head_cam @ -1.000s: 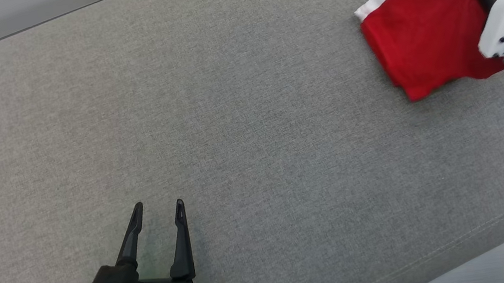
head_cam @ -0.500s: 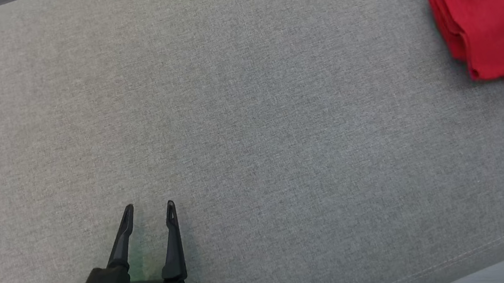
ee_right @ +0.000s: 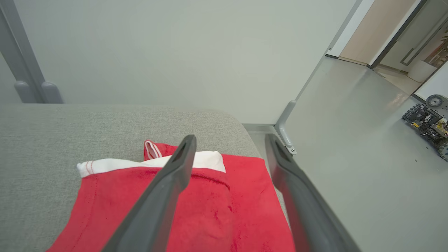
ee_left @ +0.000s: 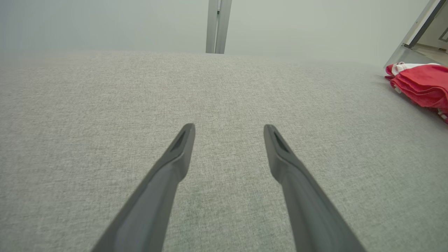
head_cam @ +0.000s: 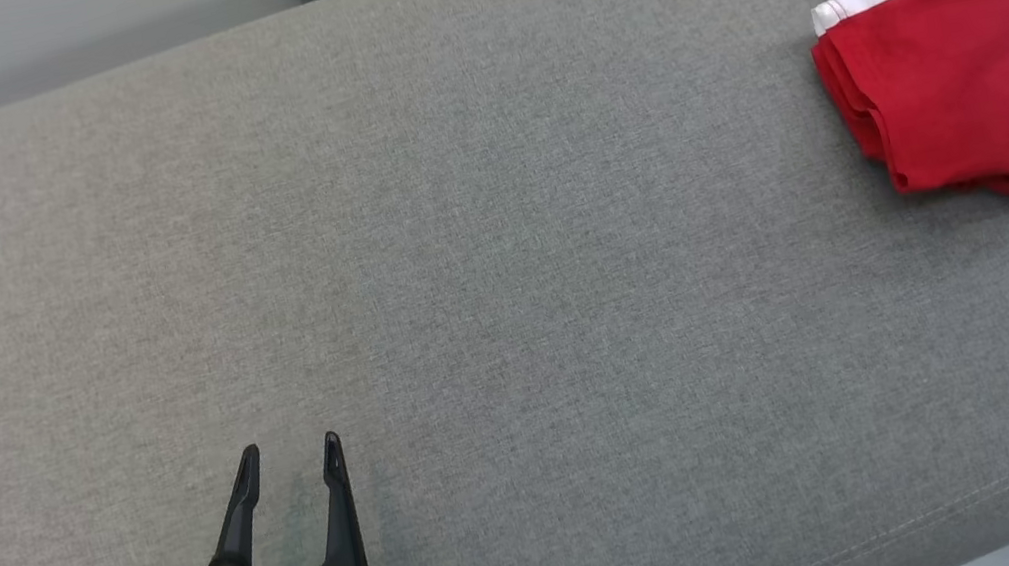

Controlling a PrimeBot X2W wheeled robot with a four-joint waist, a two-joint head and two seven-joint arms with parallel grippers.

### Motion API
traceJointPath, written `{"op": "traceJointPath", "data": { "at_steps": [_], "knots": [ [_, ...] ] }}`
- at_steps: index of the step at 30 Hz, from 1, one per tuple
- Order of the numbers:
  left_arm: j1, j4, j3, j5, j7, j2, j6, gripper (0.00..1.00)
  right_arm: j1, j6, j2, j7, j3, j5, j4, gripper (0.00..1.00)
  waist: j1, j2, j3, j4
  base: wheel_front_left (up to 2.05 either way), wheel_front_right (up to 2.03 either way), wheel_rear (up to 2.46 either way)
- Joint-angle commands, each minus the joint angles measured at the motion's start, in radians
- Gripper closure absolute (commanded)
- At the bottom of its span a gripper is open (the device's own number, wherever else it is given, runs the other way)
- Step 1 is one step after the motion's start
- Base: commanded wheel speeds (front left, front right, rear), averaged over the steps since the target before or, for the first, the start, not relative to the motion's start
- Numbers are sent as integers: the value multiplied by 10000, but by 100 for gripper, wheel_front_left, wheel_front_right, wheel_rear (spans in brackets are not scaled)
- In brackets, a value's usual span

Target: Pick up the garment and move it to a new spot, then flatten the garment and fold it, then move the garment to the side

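Grey surface carries the red garment, apparently folded, at its far right end. Right claw, having just released it, hangs spread above; left claw is spread too. Task likely finished.

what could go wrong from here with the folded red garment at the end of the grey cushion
The garment lies by the right end of the cushion, so a nudge could tip it onto the floor. The right gripper hangs open just above it; a finger might snag the top layer and undo the fold.
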Motion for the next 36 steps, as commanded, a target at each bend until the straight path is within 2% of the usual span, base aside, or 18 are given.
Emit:
{"op": "traceJointPath", "data": {
  "at_steps": [1, 5, 9, 15, 18, 22, 28, 31, 32, 36],
  "knots": [
    [247, 40, 23, -84, -25, 35, 138, 0, 505, -21, 97, -86, -107, 28, -329, 0, 0, -1, -702, 216, 0, 0, 0],
    [580, -24, 189, -232, -25, 35, 582, 0, 2200, -21, 366, -116, -536, 7, -2340, 0, 0, -1, -1409, 607, 0, 0, 0],
    [1078, 36, 405, -372, -25, 32, 772, 0, 4559, -21, 855, -116, -1435, -377, -4737, 0, 0, -1, -2064, 1019, 0, 0, 0],
    [1653, 18, 808, -171, -25, 32, 1030, 0, 7656, -21, 2444, -119, -2228, -1200, -7615, 0, 0, -1, -2539, 1414, 0, 0, 0],
    [1823, 31, 968, -72, -25, 31, 910, 0, 8845, -21, 3205, -118, -2295, -1695, -8303, 0, 0, -1, -2668, 1542, 0, 0, 0],
    [1861, 116, 1179, 20, -27, 32, 706, 0, 9810, -21, 3819, -119, -2191, -2128, -8829, 0, 0, -1, -2744, 1593, 0, 0, 0],
    [1876, 172, 1318, -122, -25, 31, 605, 0, 10537, -21, 4281, -119, -2066, -2343, -9228, 0, 0, -1, -2807, 1493, 0, 0, 0],
    [1841, 161, 1134, -328, -25, 31, 370, 0, 10654, -21, 4418, -120, -2175, -2332, -9320, 0, 0, -1, -2810, 1433, 0, 0, 0],
    [1779, 214, 1139, -312, 4, -2, 374, 100, 10565, 0, 4401, -99, -2163, -2290, -9233, 100, 0, -1, -2809, 1439, 0, 0, 0],
    [1718, 432, 1126, -604, 121, -43, 346, 100, 10514, 0, 4446, 46, -2254, -1986, -8957, 100, 0, -1, -2805, 1437, 0, 0, 0]
  ]
}}
